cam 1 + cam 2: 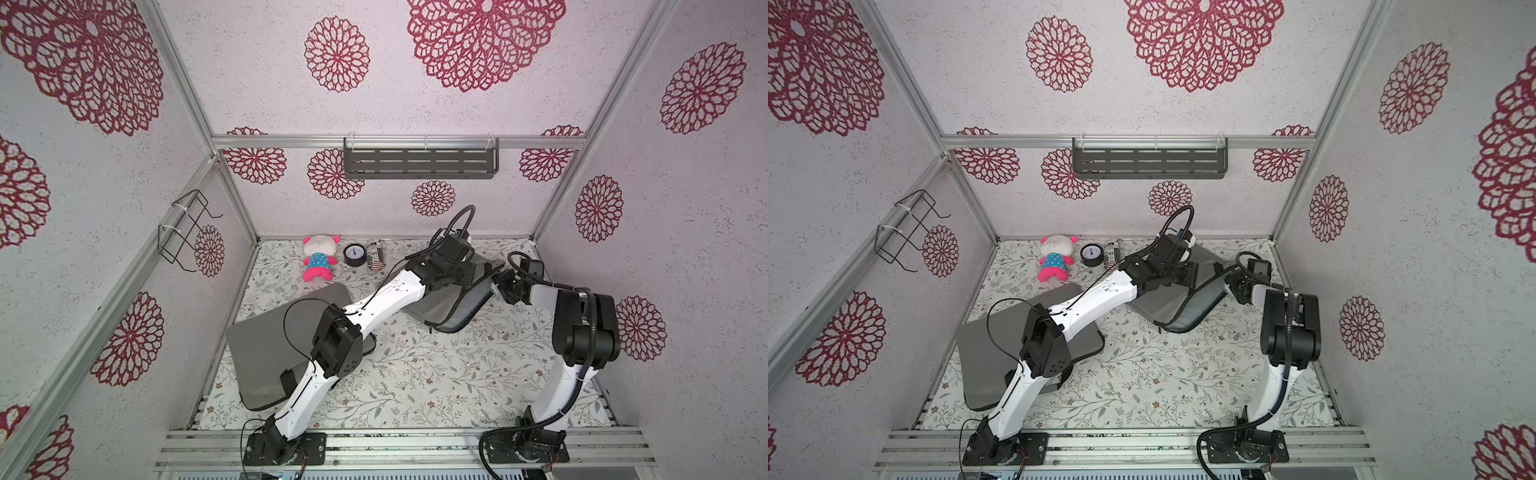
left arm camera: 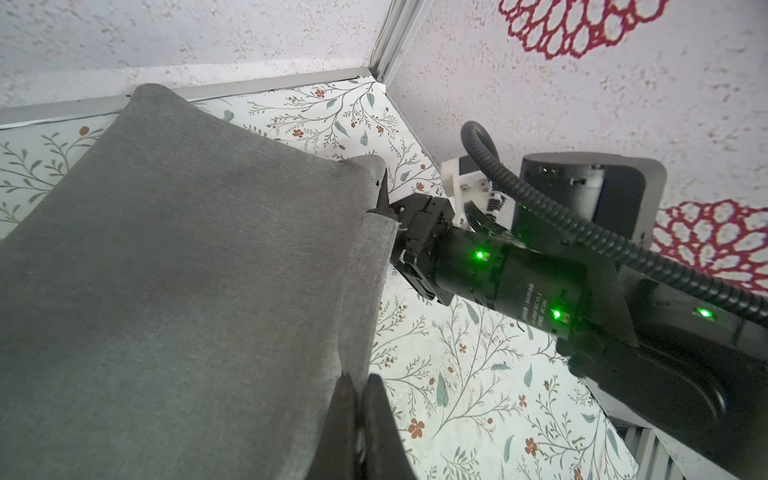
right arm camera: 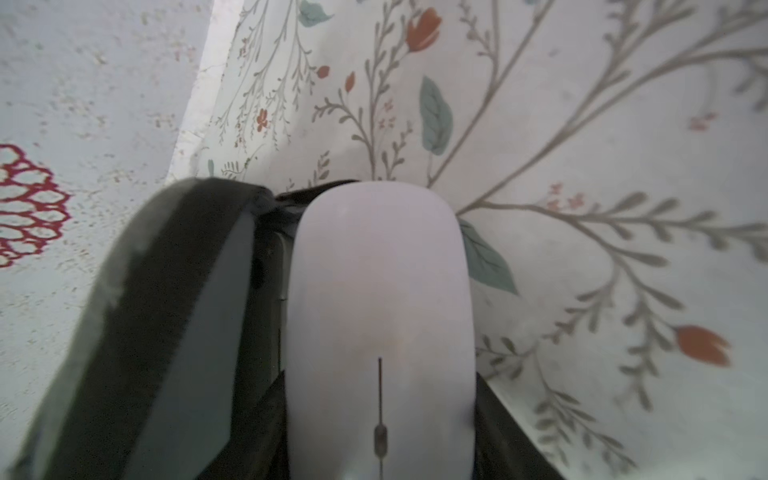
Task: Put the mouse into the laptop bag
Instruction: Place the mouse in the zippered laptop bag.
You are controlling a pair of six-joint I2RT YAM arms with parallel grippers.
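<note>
The laptop bag lies at the back right of the desk, its mouth turned toward the right wall. The left end effector reaches across from the left and sits over the bag, pinching the edge of its upper flap. Just right of the bag, at the mouth, the right end effector holds the mouse beside the raised flap. A flat pad lies at the front left, under the left arm. Along the back edge, left of the bag, sit a plush toy, a gauge and a can in a row. A shelf hangs on the back wall and a wire rack on the left wall.
</note>
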